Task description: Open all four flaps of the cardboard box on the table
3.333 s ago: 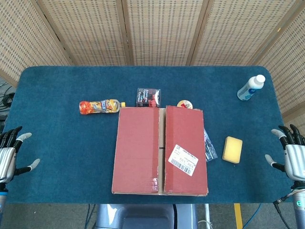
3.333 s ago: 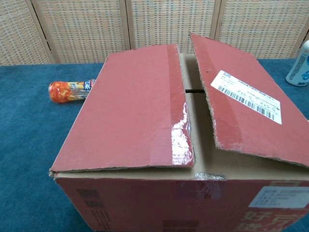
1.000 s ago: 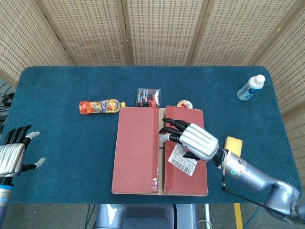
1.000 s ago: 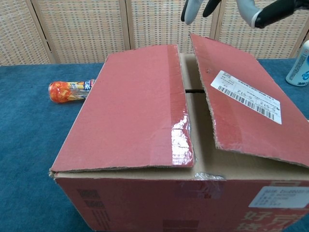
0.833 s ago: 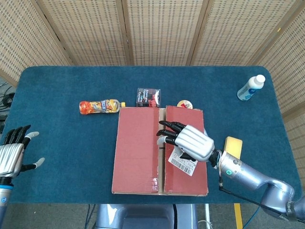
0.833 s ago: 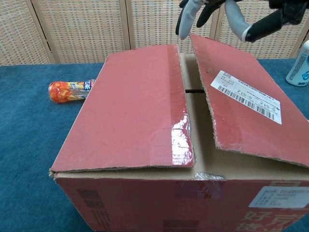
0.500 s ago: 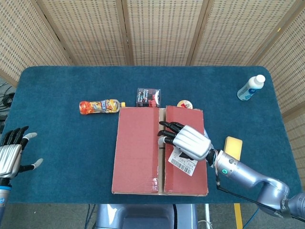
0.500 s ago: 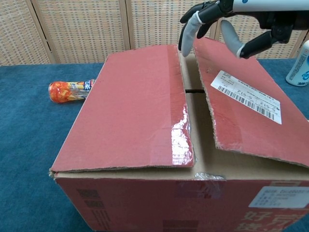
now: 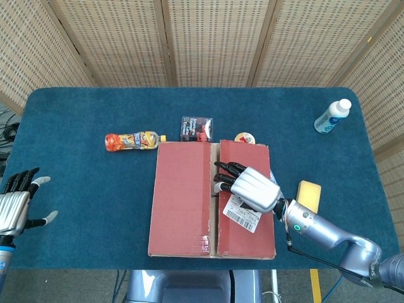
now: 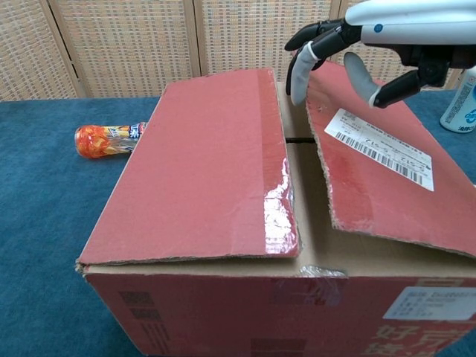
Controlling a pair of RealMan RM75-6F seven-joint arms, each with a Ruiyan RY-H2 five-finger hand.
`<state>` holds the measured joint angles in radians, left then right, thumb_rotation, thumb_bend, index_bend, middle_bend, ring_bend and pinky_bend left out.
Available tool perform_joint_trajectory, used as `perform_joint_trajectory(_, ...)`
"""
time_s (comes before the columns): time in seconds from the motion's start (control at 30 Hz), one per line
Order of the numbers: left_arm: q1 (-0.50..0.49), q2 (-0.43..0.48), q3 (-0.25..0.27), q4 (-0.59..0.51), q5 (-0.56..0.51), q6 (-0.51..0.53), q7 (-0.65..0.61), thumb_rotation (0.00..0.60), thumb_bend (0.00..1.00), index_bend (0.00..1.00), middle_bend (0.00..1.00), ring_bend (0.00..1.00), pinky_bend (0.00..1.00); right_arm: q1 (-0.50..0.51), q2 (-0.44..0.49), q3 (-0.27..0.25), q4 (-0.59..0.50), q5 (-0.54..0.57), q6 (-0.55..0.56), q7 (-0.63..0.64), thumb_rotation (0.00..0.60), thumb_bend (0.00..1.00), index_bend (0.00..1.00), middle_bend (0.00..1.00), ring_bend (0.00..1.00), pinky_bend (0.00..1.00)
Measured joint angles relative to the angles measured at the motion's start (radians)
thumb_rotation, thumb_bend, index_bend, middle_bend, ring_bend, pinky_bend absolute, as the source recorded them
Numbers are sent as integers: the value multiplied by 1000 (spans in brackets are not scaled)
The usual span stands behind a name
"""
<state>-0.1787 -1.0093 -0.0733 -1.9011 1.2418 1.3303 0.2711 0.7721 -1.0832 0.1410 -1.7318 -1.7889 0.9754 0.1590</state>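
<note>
Right hand (image 9: 254, 190) of mine hangs over the cardboard box (image 9: 211, 198) at mid-table, fingers (image 10: 301, 71) apart and grasping nothing, tips at the inner edge of the right flap (image 10: 375, 160). Left hand (image 9: 15, 210), likewise spread and unladen, sits at the table's (image 9: 82, 189) left edge.

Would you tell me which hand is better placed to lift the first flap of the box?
The right hand: it hovers over the labelled flap, fingers at its inner edge. The left hand waits open off the table's edge.
</note>
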Motion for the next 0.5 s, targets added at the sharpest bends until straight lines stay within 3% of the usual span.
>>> perform_joint_trajectory(0.5,-10,4,-1,-6,-4,-6,3,509,214,206,68,41,36,4,-6,-24,21,-2,24,-23,600,1000,389,331,39,173)
